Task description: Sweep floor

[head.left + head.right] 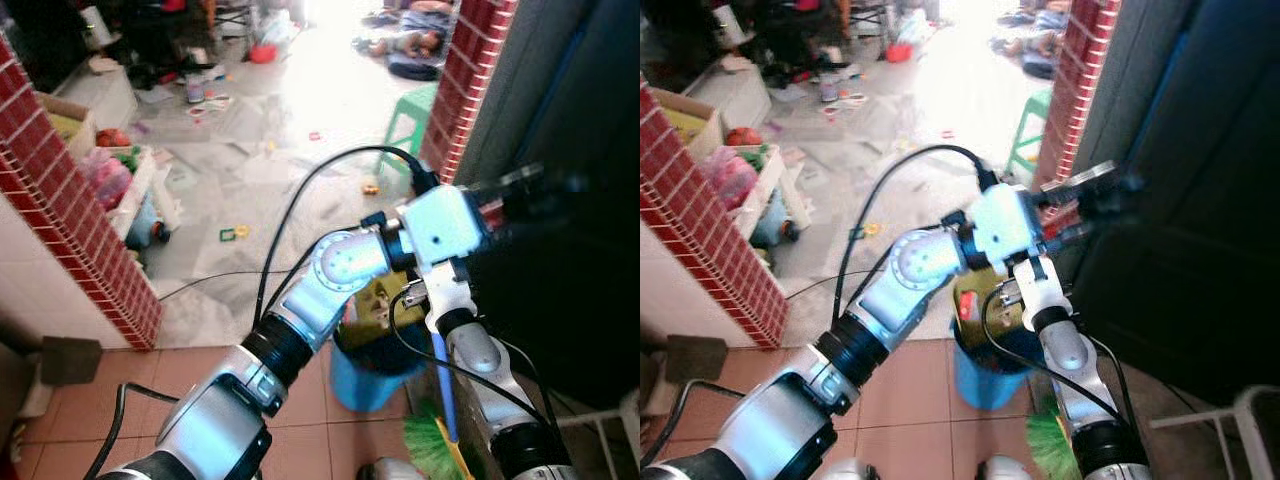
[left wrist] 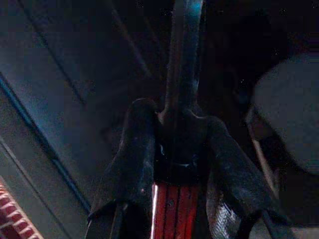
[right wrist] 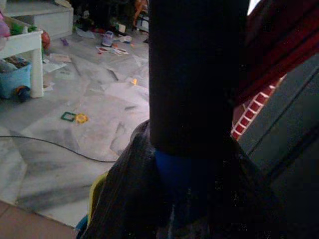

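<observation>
Terracotta floor tiles [image 1: 190,375] lie nearest, meeting pale marble floor [image 1: 290,130] further out, which is strewn with paper scraps and small toys.

At the bottom of the head views the green bristles of a broom [image 1: 432,447] show, with its blue handle [image 1: 441,385] rising beside the right arm. The right hand [image 3: 192,199] is closed around that handle: in the right wrist view the dark fingers [image 3: 124,199] hug the blue section where it meets a black sleeve above. Just behind the arms stands a blue bin [image 1: 365,375] with a yellowish object at its top.

The left arm reaches across from the lower left, a black cable [image 1: 300,195] looping over it. The left hand [image 2: 174,149] is raised before a dark door [image 1: 570,290] at the right, gripping a dark rod-like stem with red striping [image 2: 174,209] at its base; its fingers [image 2: 132,164] press on either side.

Further out, a red brick pillar [image 1: 70,220] stands at the left and another [image 1: 465,80] at the right, with a green plastic stool [image 1: 410,115] beside it. Beyond, a white shelf with toys [image 1: 115,165] sits left, and a person [image 1: 410,42] lies on the floor at the far end.
</observation>
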Tool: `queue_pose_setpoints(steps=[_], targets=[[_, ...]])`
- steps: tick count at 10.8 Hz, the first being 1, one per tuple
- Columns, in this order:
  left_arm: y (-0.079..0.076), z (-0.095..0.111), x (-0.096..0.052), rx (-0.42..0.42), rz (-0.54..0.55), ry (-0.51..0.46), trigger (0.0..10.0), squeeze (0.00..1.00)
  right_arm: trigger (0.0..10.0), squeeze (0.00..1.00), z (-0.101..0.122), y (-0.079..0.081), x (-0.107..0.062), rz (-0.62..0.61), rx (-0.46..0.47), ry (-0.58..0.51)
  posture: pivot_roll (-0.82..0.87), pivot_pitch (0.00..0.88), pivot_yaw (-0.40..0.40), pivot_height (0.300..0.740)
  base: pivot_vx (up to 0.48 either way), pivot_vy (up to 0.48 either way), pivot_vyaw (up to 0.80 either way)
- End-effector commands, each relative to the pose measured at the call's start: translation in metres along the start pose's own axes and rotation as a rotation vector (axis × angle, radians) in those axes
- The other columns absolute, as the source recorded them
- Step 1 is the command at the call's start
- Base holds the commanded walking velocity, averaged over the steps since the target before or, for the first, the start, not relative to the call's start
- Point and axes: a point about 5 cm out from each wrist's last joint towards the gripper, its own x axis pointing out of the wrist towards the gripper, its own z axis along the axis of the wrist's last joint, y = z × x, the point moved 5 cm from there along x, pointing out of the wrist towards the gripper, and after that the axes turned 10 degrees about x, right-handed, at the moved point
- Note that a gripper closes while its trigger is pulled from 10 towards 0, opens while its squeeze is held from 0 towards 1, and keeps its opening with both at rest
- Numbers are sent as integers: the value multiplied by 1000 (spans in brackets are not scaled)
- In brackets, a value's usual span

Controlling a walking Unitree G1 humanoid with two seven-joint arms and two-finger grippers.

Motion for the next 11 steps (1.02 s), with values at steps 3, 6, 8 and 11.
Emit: queue_pose_setpoints(steps=[3, 6, 8, 11], targets=[[-15, 10, 16, -176, 4, -19, 10000, 0, 10000, 0, 11, 1, 7, 17, -19, -30, -97, 0, -8, 740, 0, 0, 0], [14, 18, 13, -137, 86, -15, 10000, 0, 10000, 0, 10, 1, 8, 18, -24, -26, -88, 0, -14, 740, 0, 0, 0], [52, 27, 2, -48, 218, -11, 10000, 0, 10000, 0, 10, 1, 9, 18, -26, -28, -86, 0, -16, 740, 0, 0, 0], [131, 57, -36, 129, 498, -13, 10000, 0, 10000, 0, 10, 1, 12, 24, -27, -28, -60, 0, -34, 740, 0, 0, 0]])
